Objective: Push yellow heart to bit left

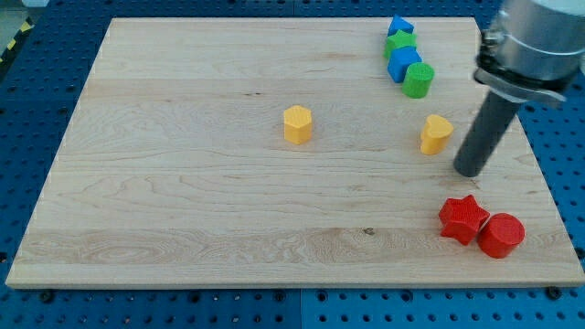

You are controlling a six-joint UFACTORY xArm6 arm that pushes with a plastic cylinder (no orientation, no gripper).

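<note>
Just right of the yellow heart [436, 133], near but apart, stands the rod's tip [469, 170]; no claw exists.

Two yellow blocks [297, 123], two blue [403, 62], two green [419, 80], two red [463, 219].

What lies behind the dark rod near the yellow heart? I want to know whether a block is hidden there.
Around the straight dark rod only the wooden board and the blue pegboard beyond it show. Its width hides a strip of board. My tip sits right of the yellow heart block, apart from it.
</note>
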